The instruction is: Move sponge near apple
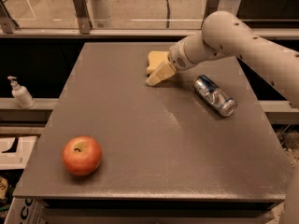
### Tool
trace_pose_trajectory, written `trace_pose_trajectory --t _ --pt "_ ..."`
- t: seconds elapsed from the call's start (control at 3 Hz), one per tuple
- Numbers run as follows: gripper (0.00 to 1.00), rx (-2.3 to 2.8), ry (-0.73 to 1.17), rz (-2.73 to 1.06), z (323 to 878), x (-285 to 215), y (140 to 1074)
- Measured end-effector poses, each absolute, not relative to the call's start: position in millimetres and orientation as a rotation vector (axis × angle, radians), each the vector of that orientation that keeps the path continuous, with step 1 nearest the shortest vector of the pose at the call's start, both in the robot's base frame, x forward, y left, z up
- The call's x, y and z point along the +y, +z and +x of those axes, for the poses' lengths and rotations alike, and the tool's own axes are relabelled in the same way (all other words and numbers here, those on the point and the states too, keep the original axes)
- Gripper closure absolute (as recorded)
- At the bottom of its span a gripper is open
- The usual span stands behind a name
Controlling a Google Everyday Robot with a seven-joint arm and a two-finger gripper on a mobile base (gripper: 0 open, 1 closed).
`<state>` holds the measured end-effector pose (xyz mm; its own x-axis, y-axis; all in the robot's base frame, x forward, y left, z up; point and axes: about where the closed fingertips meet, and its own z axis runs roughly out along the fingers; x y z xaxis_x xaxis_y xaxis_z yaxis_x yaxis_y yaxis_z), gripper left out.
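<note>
The pale yellow sponge (155, 59) lies flat on the far middle of the grey table (154, 139). My gripper (156, 78) reaches in from the right and hangs low over the sponge's near edge, hiding part of it. The red-orange apple (82, 155) sits at the near left corner of the table, far from the sponge and the gripper.
A silver-and-blue drink can (216, 95) lies on its side right of the gripper, under my arm. A white pump bottle (20, 93) stands on a ledge off the table's left edge. A rail with metal posts (80, 8) runs behind the table.
</note>
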<state>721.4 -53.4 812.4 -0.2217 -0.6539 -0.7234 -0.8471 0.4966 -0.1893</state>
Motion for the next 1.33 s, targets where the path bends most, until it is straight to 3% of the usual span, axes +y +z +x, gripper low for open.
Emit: trace_pose_trajectory --t 1.0,1.33 --pt "0.82 1.994 0.328 -1.222 721 -57 813" --pt "1.0 1.966 0.412 -1.164 717 -73 832"
